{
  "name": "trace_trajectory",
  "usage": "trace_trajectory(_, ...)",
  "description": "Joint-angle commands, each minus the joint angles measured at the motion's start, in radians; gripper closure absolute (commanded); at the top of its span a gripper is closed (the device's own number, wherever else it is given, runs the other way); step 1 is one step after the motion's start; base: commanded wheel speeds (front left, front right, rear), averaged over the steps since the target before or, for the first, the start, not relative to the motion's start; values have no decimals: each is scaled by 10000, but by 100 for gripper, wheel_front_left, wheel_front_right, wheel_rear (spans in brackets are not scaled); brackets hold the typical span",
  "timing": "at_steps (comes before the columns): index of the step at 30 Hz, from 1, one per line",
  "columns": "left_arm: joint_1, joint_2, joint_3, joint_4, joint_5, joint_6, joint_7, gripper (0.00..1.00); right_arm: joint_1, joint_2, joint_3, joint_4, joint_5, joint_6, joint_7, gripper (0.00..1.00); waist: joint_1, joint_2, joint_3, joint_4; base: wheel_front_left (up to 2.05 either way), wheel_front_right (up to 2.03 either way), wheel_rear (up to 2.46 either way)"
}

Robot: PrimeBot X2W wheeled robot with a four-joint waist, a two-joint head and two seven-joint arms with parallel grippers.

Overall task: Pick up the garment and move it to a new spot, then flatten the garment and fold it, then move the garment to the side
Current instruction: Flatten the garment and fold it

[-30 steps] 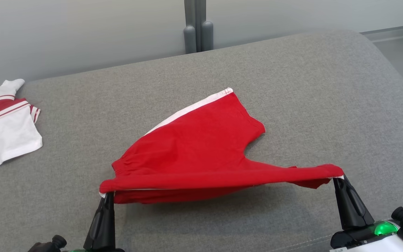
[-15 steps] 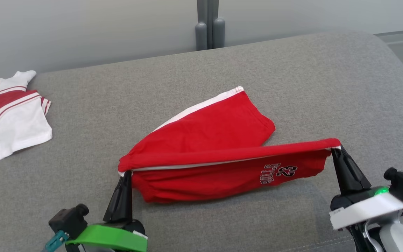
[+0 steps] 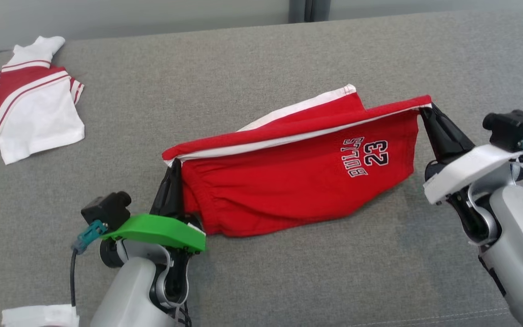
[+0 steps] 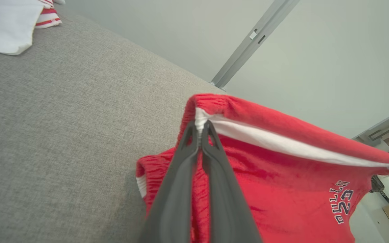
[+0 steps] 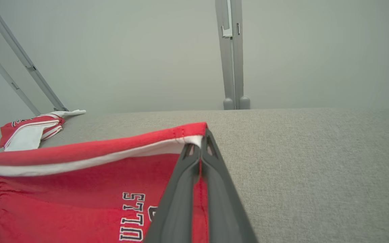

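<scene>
Both arms had swung the held edge of the red shorts toward 12 o'clock, over the half lying mid-cushion. The left gripper at 9 o'clock and right gripper at 3 o'clock clamped its corners tight. Mid-fold, the edge likely needed lowering flat next.

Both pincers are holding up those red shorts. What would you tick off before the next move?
1. Grip of left pincer on the striped edge of the red shorts: shut on it, ok.
2. Grip of right pincer on the other end of that edge: shut on it, ok.
3. Edge taut between them: ok.
4. Lower part of the shorts resting on the grey cushion: ok.
5. The red-and-white shirt lies well apart, to the left: ok.
6. Hidden layers beneath wrinkle-free: cannot tell.
</scene>
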Motion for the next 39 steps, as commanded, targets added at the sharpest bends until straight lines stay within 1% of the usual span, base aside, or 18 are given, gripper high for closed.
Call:
trace_trajectory(1,-316,36,-59,78,-102,96,-8,100,-308,-72,128,211,99,-13,44,100,0,0,603,510,0,0,0)
trace_trajectory(8,-1242,33,-647,536,-674,576,-8,100,-2139,-254,1308,1959,692,-12,206,100,0,0,1235,881,0,0,0)
trace_trajectory(18,-1569,33,-1238,620,-1142,955,-8,100,-3831,-151,2626,4074,1541,-10,-15,100,0,0,1532,1081,0,0,0)
trace_trajectory(19,-1578,31,-1279,593,-1158,974,-8,100,-3957,-149,2717,4278,1624,-10,-51,95,0,0,1548,1094,0,0,0)
trace_trajectory(20,-1588,31,-1305,572,-1182,1017,-8,100,-4073,-124,2798,4463,1733,-10,-82,77,0,0,1562,1107,0,0,0)
trace_trajectory(22,-1611,31,-1374,525,-1187,1029,-8,100,-4295,-78,2959,4807,1883,-9,-128,47,0,0,1585,1124,0,0,0)
trace_trajectory(23,-1630,31,-1418,504,-1159,1032,-8,98,-4414,-74,3053,4970,1947,-9,-160,16,0,0,1595,1129,0,0,0)
trace_trajectory(24,-1651,31,-1458,488,-1091,1038,-8,81,-4525,-82,3137,5114,2022,-9,-199,0,0,0,1603,1134,0,0,0)
trace_trajectory(25,-1663,31,-1470,453,-1041,1043,-8,65,-4631,-80,3212,5241,2099,-9,-254,0,0,0,1605,1135,0,0,0)
trace_trajectory(26,-1665,31,-1472,413,-1015,1056,-8,56,-4734,-78,3265,5372,2172,-9,-308,0,0,0,1607,1132,0,0,0)
trace_trajectory(27,-1665,31,-1472,413,-1015,1056,-8,56,-4734,-78,3265,5372,2172,-9,-308,0,0,0,1607,1132,0,0,0)
trace_trajectory(28,-1657,31,-1476,365,-941,1034,-8,47,-4815,-67,3336,5465,2255,-9,-372,0,0,0,1600,1127,0,0,0)
trace_trajectory(29,-1615,31,-1473,320,-920,1020,-8,16,-4868,-58,3399,5545,2356,-9,-442,0,0,0,1591,1122,0,0,0)
trace_trajectory(30,-1488,31,-1484,237,-704,960,-8,0,-4960,-87,3524,5677,2493,-9,-564,0,0,0,1556,1107,0,0,0)
trace_trajectory(34,-1094,35,-1296,45,-288,900,-8,0,-5008,-239,3833,5755,2765,-9,-753,0,0,0,1411,1049,0,0,0)
trace_trajectory(39,-592,265,-817,-581,468,936,-8,0,-4731,-593,4243,5507,3072,-9,-970,0,0,0,1087,950,0,0,0)
